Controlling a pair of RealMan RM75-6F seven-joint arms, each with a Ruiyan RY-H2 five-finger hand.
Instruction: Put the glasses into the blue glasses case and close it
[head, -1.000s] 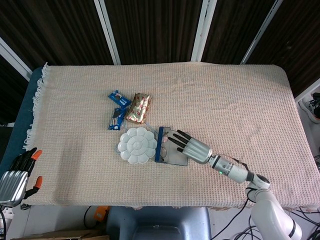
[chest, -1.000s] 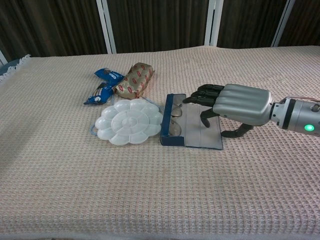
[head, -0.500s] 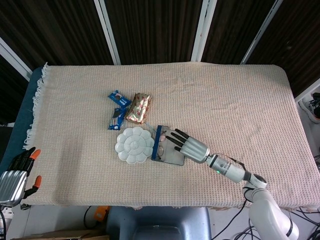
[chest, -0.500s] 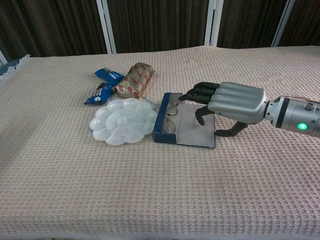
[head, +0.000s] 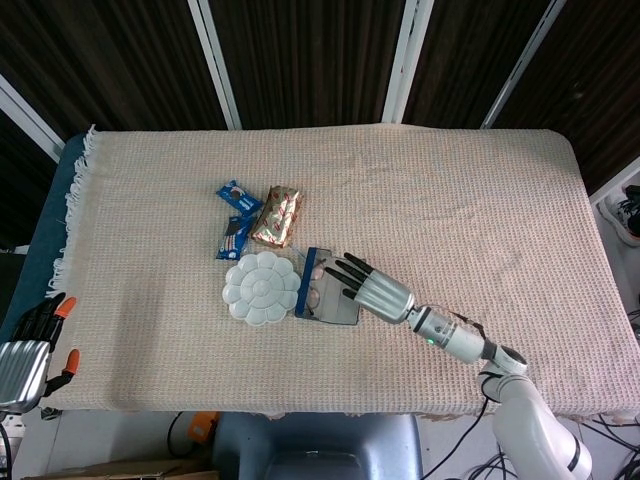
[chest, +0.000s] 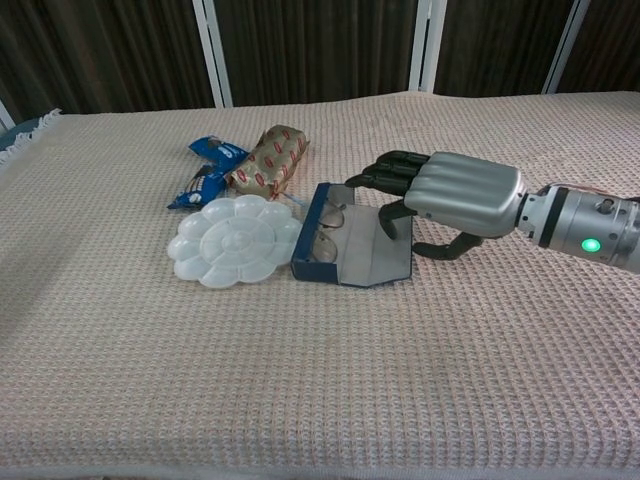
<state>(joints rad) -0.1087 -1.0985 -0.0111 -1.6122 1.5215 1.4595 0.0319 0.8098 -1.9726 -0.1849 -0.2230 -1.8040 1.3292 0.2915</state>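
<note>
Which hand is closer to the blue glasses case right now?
Right. The right hand rests on the open blue glasses case; the left hand is off the table's near-left edge.

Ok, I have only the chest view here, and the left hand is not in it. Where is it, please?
Observer: In the head view the left hand is off the table, beyond its near left corner. It holds nothing.
Operator: Good. And seen from above, is there a gap between the case and the white dish?
Observer: No gap shows. From above, the blue glasses case lies right against the rim of the white palette.
</note>
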